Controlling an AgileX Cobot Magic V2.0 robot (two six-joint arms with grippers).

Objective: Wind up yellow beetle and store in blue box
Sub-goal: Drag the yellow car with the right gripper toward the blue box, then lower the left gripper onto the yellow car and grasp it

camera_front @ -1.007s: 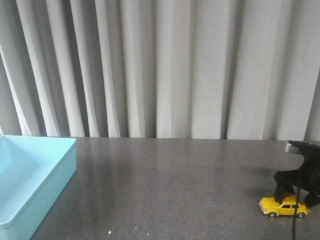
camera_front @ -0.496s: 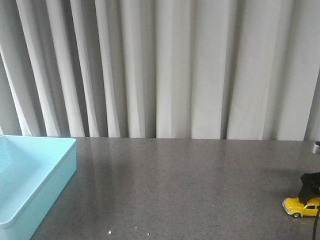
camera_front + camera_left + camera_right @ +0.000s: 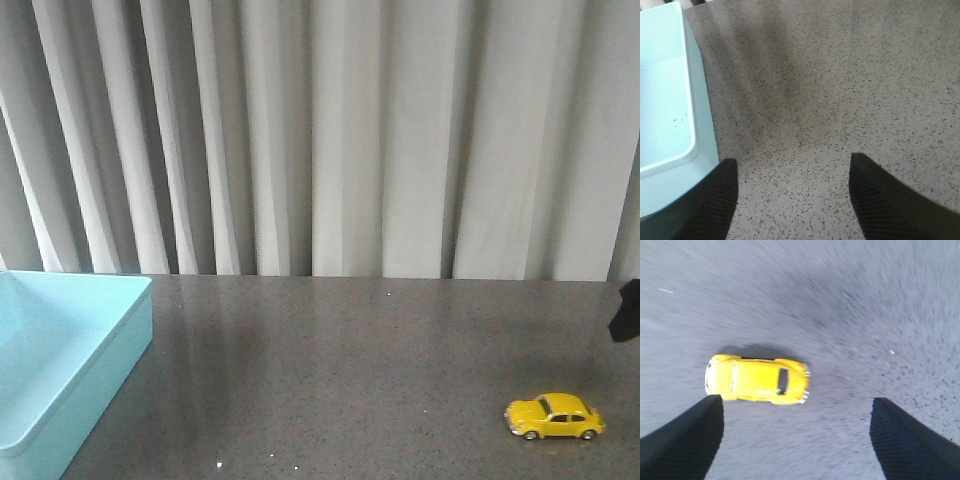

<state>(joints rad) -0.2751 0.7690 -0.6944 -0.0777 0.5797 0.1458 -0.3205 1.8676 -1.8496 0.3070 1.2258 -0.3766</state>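
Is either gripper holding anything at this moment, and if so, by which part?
Nothing is held. The right gripper is open above the table with the yellow beetle lying free between and ahead of its fingers; the left gripper is open and empty beside the blue box.

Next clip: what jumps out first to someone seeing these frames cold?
The small glossy yellow toy beetle car stands alone on its wheels on the dark speckled grey table, near the front right. The large pale turquoise-blue shallow box sits at the far left edge. The right claw hangs open above the car, not touching it, and the left claw is open beside the box.
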